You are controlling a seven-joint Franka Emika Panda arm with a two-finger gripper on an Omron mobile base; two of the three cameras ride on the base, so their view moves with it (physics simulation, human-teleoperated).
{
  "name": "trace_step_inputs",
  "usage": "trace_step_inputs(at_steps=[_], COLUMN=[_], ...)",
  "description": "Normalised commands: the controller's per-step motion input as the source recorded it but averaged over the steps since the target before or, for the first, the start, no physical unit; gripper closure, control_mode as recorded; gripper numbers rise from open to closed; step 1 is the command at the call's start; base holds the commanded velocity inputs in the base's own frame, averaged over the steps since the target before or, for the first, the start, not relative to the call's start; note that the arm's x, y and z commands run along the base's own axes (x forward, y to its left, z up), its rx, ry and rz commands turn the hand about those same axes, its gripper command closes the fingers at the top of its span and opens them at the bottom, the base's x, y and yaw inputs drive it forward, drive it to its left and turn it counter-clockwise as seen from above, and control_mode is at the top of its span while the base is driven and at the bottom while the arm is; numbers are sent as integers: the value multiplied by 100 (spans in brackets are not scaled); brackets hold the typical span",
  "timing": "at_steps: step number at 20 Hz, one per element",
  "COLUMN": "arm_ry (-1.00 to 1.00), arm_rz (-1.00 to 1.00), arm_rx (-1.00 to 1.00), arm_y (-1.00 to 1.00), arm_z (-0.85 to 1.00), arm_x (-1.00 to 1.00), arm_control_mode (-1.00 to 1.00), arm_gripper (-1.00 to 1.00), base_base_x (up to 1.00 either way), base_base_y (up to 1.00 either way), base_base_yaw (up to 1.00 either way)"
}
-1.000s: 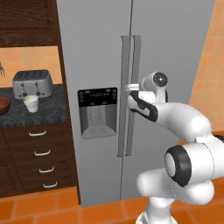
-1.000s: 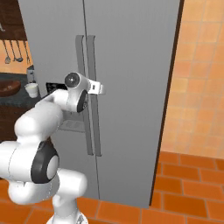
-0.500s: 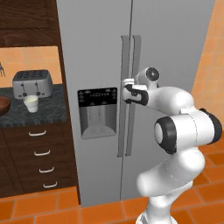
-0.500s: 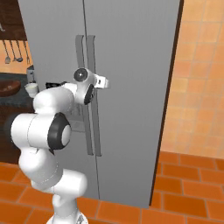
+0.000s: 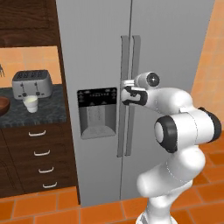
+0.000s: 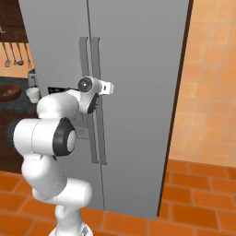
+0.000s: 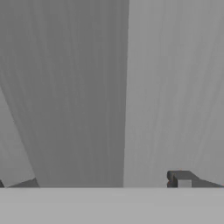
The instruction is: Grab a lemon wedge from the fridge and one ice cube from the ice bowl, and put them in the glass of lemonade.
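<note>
Pincer [image 5: 124, 93] spread open against the fridge [image 5: 96, 52] door handles [image 5: 129, 65], positioned to pull a door for the lemon wedge.

Floor [image 5: 100, 214]: orange-red terracotta tiles with pale grout, running across 6 o'clock in both base views. Wall [image 6: 209, 78] at 3 o'clock: orange tile, evenly lit. At 9 o'clock in the left base view, dark speckled countertop [image 5: 26, 116] over a dark wooden drawer cabinet [image 5: 41, 162] with four curved silver pulls. Silver four-slot toaster [image 5: 31, 83] on the counter, orange backsplash behind. Dark upper cabinet [image 5: 26, 22] at 10 o'clock. Utensils [image 6: 14, 54] hang at 10 o'clock in the right base view.
</note>
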Motion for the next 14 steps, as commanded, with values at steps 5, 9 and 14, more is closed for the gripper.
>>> trace_step_inputs(at_steps=[5,9,14], arm_ry=[9,13,5], arm_rz=[-5,0,-1], arm_rx=[0,0,1], arm_y=[4,-13,-47], arm_z=[-1,16,17], arm_x=[35,-46,-84], arm_control_mode=[-100,-100,-100], arm_gripper=[100,100,100], base_base_x=[0,0,0], base_base_y=[0,0,0], base_base_yaw=[0,0,0])
